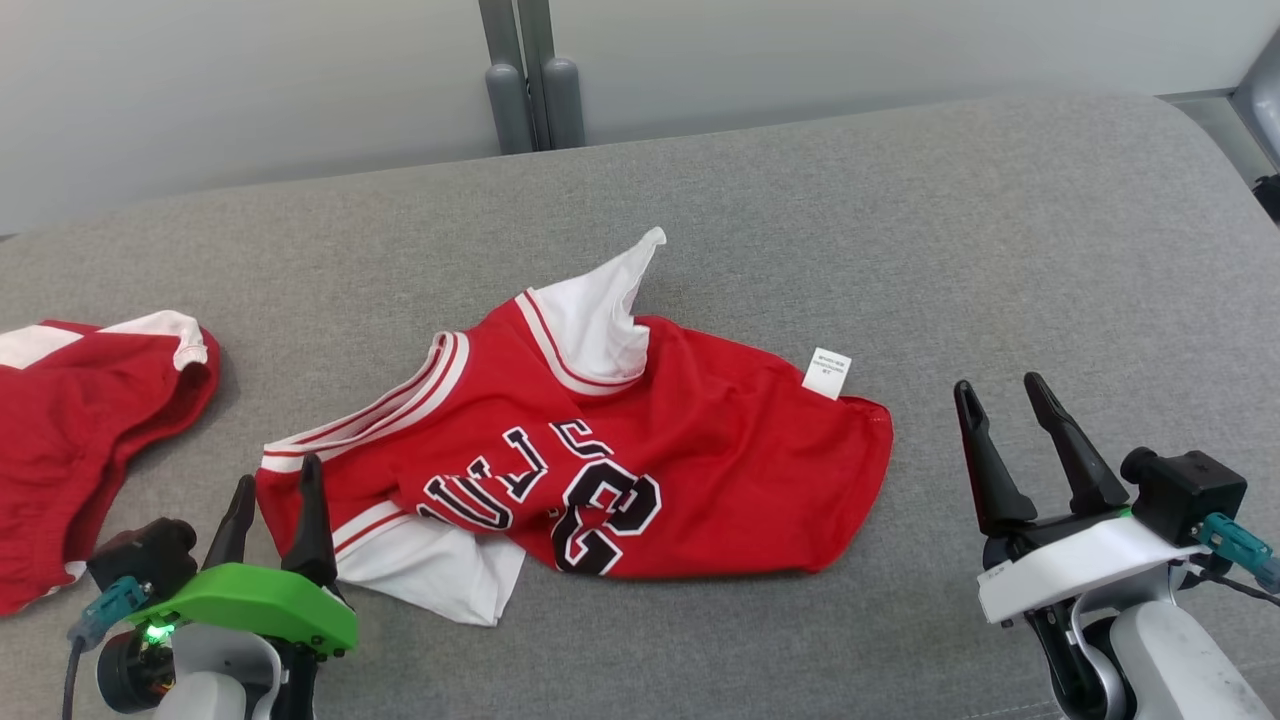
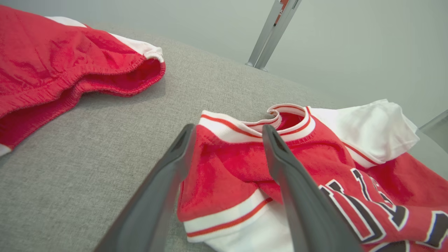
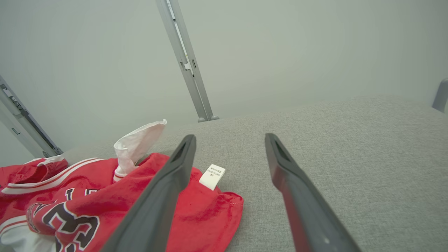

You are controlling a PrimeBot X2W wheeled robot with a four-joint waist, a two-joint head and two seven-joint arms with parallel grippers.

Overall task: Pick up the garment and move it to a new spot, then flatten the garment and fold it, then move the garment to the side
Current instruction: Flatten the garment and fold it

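Observation:
The garment (image 1: 700,450) is a red jersey with white sleeves and black-and-white lettering, lying crumpled in the middle of the grey padded surface (image 1: 900,220). One white sleeve sticks up at its far side and a white tag shows near its right hem. My left gripper (image 1: 277,475) is open at the jersey's left shoulder. In the left wrist view its fingers (image 2: 168,168) stand on either side of that red-and-white shoulder of the garment (image 2: 227,168), which rests on the surface. My right gripper (image 1: 997,385) is open, right of the hem and apart from it. In the right wrist view the right gripper (image 3: 230,136) is open, with the garment (image 3: 80,178) at lower left.
A second red garment with white trim (image 1: 80,420) lies bunched at the far left edge; it also fills the upper left of the left wrist view (image 2: 52,70). Grey metal posts (image 1: 530,80) stand behind the surface against a pale wall. Bare grey fabric stretches to the right.

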